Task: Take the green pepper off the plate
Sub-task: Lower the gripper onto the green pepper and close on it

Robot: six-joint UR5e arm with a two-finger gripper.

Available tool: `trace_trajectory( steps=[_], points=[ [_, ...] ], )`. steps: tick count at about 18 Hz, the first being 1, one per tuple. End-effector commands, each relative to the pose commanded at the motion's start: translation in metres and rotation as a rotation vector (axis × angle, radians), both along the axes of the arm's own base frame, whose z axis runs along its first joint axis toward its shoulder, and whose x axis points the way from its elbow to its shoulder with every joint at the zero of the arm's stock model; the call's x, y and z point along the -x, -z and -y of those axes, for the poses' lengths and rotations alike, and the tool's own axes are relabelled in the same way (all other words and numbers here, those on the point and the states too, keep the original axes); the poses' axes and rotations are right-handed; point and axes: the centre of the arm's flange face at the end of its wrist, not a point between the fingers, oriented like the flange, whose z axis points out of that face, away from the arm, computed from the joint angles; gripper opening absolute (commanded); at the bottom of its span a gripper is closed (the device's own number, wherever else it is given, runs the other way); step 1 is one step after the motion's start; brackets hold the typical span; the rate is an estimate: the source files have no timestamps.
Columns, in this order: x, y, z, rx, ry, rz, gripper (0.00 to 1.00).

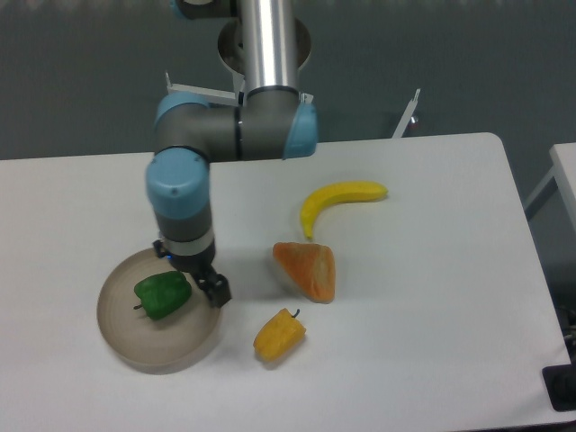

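The green pepper (163,295) lies on its side in the round beige-grey plate (135,346) at the front left of the table. My gripper (192,274) is still well above the plate's right rear part. One dark finger (217,290) shows just right of the pepper, and the other is mostly hidden behind the wrist near the plate's far rim. The jaws look spread apart with nothing gripped. I cannot tell whether a finger touches the pepper.
A yellow pepper (279,335) lies just right of the plate. An orange wedge-shaped piece (308,268) sits further right, and a banana (340,200) lies behind it. The arm's elbow (236,130) hangs above the table's rear left.
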Motion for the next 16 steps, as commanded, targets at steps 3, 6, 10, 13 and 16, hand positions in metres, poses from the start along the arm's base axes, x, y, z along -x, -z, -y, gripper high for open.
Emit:
trace_trajectory(
  steps=[3, 6, 10, 13, 16],
  points=[
    [-0.010, 0.007, -0.002, 0.007, 0.001, 0.020, 1.00],
    [-0.018, 0.019, -0.009, 0.014, 0.012, 0.023, 1.00],
    [-0.024, 0.033, -0.012, 0.031, 0.023, 0.026, 1.00],
    [-0.025, 0.041, -0.016, 0.010, 0.023, 0.021, 1.00],
    [-0.024, 0.047, -0.016, 0.017, 0.023, 0.023, 1.00]
  ],
)
